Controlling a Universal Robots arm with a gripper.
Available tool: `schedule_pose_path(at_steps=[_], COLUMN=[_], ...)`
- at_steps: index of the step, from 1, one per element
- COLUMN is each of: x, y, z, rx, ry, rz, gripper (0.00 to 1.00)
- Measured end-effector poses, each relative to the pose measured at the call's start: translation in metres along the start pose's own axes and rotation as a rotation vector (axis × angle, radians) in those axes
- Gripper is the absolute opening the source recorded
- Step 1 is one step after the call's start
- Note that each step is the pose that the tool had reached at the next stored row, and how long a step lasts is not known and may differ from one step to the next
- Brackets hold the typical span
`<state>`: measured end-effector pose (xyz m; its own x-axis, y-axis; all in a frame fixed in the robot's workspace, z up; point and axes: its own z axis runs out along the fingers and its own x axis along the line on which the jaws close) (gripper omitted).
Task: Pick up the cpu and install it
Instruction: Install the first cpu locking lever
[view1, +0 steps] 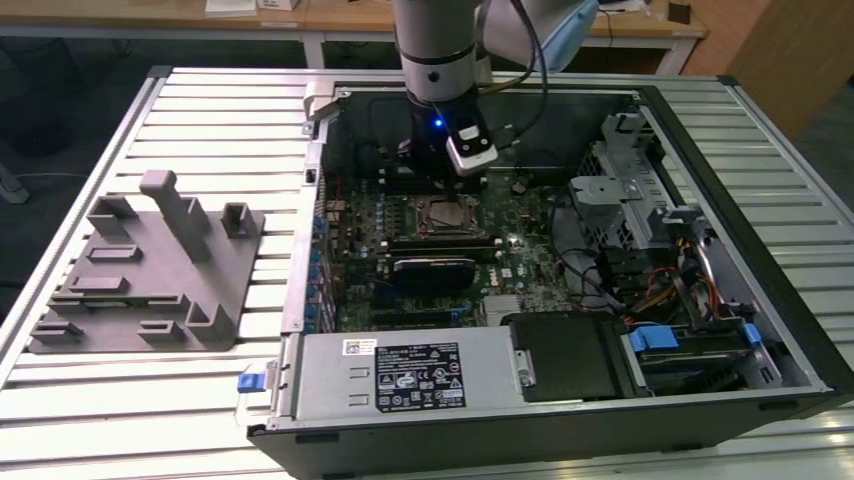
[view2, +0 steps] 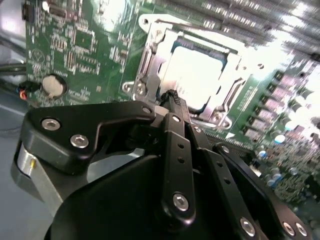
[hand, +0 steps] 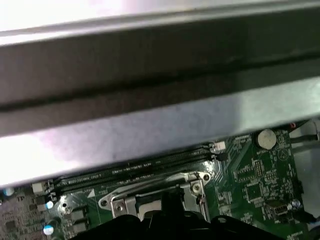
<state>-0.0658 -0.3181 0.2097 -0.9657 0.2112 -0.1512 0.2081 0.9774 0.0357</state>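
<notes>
Sitting flat and square in the motherboard socket (view2: 200, 75) inside the open computer case (view1: 747, 300), the cpu (view2: 197, 80); hovering just above and beside it, the gripper (view2: 172, 100), fingers drawn together, clasping nothing visible.

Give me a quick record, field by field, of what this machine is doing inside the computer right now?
setting: open computer case lying on a slatted table
arm: reaches down into the case, over the motherboard
end effector: just above the socket, near its edge
cpu: silvery square already lying in the socket frame
held item: none visible
beside the case: grey fixture block on the exterior view's left
</notes>
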Motion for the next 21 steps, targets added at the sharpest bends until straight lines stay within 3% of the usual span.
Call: schedule_pose_path(at_steps=[4, 9, 10, 11, 14, 15, 21], x=[0.0001, 0.0001, -0.0001, -0.0005, -0.0021, -0.0024, -0.0024], y=[0.0, 0.0, 0.0001, 0.0001, 0.0005, 0.0005, 0.0005], z=[0.0008, 0.0009, 0.0011, 0.0013, 0.002, 0.0021, 0.0021], rx=[0.0505, 0.0538, 0.0557, 0.0589, 0.0699, 0.0725, 0.0728], ry=[-0.0093, -0.0054, 0.0042, 0.0188, 0.0714, 0.0832, 0.0842], rz=[-0.008, -0.009, -0.009, -0.009, -0.01, -0.011, -0.011], gripper=[0.11, 0.11, 0.11, 0.11, 0.11, 0.11, 0.11])
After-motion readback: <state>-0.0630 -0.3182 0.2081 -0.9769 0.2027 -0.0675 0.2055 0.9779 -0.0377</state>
